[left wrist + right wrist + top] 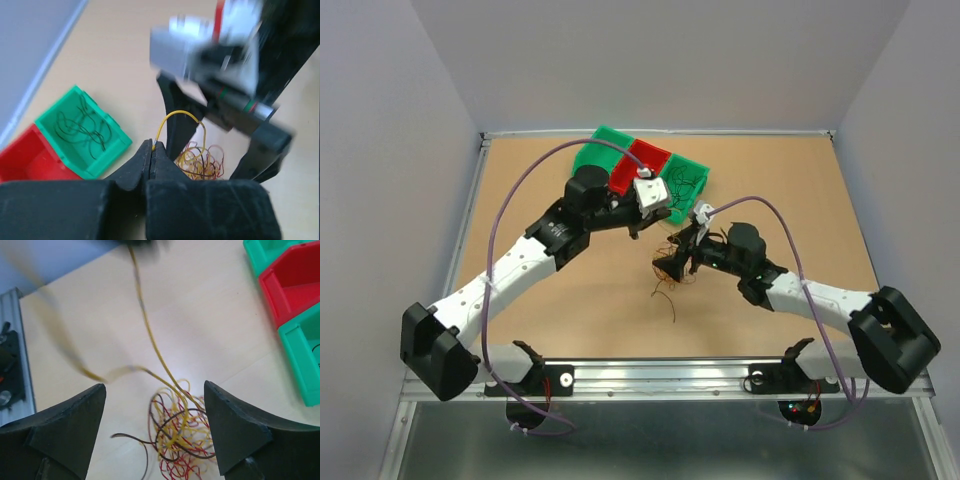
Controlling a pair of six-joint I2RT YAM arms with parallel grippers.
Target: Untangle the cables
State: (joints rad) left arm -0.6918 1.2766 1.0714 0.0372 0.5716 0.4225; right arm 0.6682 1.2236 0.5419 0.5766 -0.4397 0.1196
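The cables are a small tangle (182, 440) of thin yellow, red and dark curly wires on the tan table; it also shows in the top view (670, 270) and the left wrist view (200, 161). My left gripper (152, 146) is shut on the end of one yellow wire (177, 113), which arcs up and back down into the tangle. In the top view the left gripper (660, 222) is just behind the tangle. My right gripper (155, 390) is open and straddles the tangle from above, its fingers (177, 125) on either side of it. The yellow strand (150, 335) curves slackly up from the tangle.
A row of small bins stands at the back of the table: a green one (610, 150), a red one (646, 165), and a green one (80, 131) holding several black wires. A loose dark strand (670, 300) trails toward the near edge. Grey walls enclose the table.
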